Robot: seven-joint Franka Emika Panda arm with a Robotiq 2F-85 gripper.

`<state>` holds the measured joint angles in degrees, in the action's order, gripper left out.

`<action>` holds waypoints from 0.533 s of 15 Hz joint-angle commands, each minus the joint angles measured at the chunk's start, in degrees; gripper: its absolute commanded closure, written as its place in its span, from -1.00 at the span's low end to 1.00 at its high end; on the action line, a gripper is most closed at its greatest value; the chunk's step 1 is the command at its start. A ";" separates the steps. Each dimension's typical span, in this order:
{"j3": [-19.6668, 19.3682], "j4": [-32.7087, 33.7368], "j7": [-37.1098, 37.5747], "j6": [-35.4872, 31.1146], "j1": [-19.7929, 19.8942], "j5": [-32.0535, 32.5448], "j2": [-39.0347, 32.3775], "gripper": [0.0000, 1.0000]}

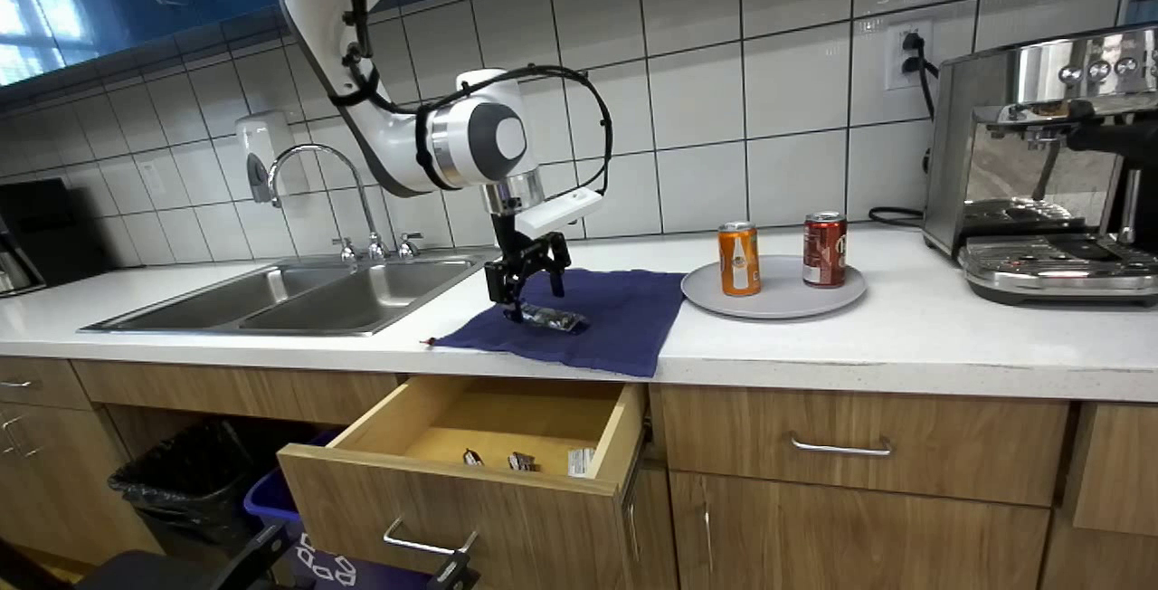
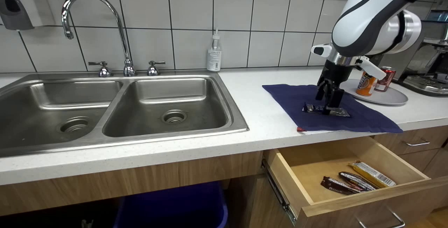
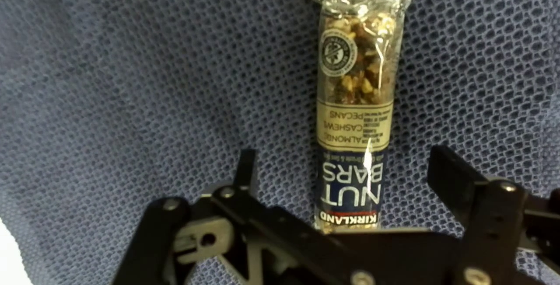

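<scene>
Nut bar (image 3: 355, 132), on cloth (image 3: 166, 84), was straddled by parted jaws but ungripped; three bars (image 2: 357, 181) were seen in drawer (image 2: 315, 168).

My long, white, flat-topped bench (image 1: 914, 346) directly carries a dark-blue woven cloth (image 1: 624, 305), a round grey plate (image 1: 782, 287) just beside it, and a boxy silver metal espresso machine (image 1: 1040, 169).

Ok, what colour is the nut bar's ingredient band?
Tan; the band shows best in the wrist view.
</scene>
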<state>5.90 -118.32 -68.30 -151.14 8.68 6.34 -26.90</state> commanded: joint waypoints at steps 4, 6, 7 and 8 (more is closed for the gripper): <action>-0.07 2.81 -0.04 3.12 -0.30 -0.26 -1.07 0.02; -0.12 2.92 0.01 3.15 -0.32 -0.23 -1.11 0.33; -0.14 2.92 0.03 3.11 -0.33 -0.21 -1.10 0.46; -0.13 2.92 0.01 3.11 -0.31 -0.22 -1.07 0.63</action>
<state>5.90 -117.20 -68.29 -150.05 8.62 6.34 -27.53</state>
